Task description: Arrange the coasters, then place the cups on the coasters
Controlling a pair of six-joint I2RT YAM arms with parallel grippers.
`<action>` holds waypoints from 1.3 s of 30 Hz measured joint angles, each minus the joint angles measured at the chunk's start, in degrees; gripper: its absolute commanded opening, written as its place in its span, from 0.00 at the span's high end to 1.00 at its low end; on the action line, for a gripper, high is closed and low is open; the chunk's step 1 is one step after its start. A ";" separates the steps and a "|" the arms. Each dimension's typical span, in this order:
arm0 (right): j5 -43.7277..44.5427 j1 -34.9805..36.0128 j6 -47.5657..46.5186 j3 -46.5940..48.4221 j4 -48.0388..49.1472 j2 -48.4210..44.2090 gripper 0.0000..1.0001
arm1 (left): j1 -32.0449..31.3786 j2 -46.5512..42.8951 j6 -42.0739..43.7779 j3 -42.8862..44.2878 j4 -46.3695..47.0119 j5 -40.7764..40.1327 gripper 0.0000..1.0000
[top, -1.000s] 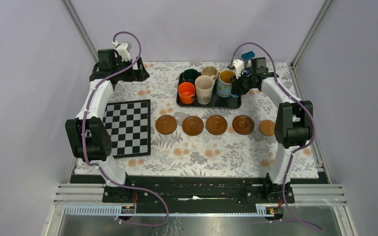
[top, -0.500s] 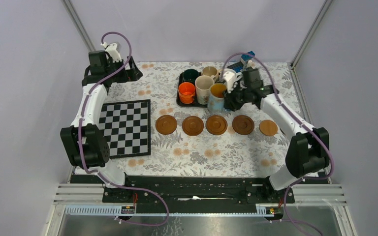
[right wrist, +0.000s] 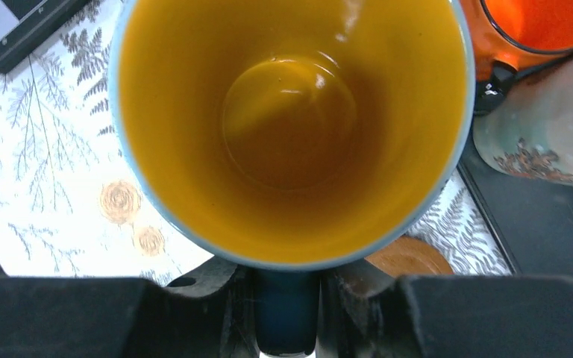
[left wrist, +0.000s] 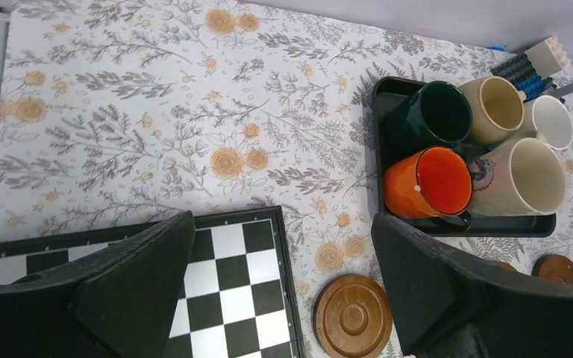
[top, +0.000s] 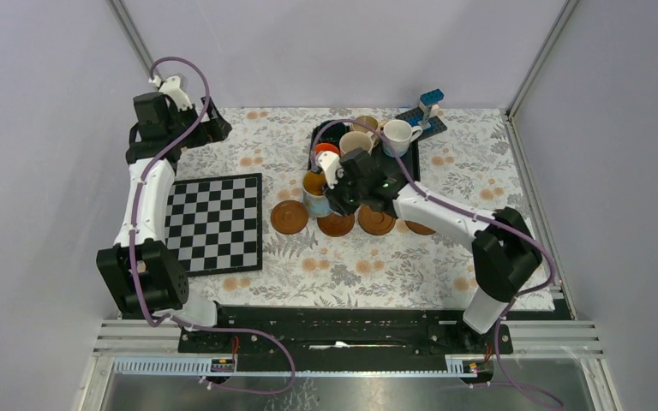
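Right end effector (right wrist: 287,309) is pinched partway shut on the handle of the blue ceramic mug with the yellow inside (top: 314,191). The mug is upright, mouth up. Left end effector (left wrist: 283,291) has its jaws spread as wide as they go and holds nothing. It is moving above the cloth beyond the far edge of the black-and-white chessboard (top: 220,221), at 9 o'clock on the surface (top: 351,265).

In the top view the mug sits between the leftmost round brown wooden coaster (top: 290,217) and its neighbour at 3 o'clock (top: 336,227). It is off the black rectangular tray (left wrist: 380,142), where the orange ceramic mug (left wrist: 427,181) and the tall cream mug (left wrist: 526,177) stand. I can't tell its height above the surface.

My read of the step is to land this mug on a coaster. To do it well:
- Align from the top view, since the mug body blocks most of the wrist view.
- Centre the base inside the raised rim, because landing on the rim could tip the mug or skate the light disc.
- Come straight down and slowly, as a handle-only grip lets the mug swing.
- Release only once the base is flat.
- Back out along the handle line, toward 3 o'clock, clear of neighbouring coasters.
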 measured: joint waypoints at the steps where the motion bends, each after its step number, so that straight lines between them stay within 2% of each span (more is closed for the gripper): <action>1: 1.51 1.01 1.03 0.26 0.96 0.96 1.00 | 0.20 -0.63 -0.24 -0.48 0.00 -0.28 0.01; 12: 12.79 10.95 7.41 5.84 8.09 11.06 1.00 | 2.32 -2.89 -1.25 -1.92 -0.22 -1.33 0.01; 20: 18.75 12.13 9.94 11.43 9.75 18.05 1.00 | 2.78 -2.91 -1.27 -2.16 -0.20 -1.42 0.01; 39: 20.26 14.36 14.40 11.76 9.79 20.55 1.00 | 3.13 -3.06 -1.51 -4.00 0.20 -1.40 0.01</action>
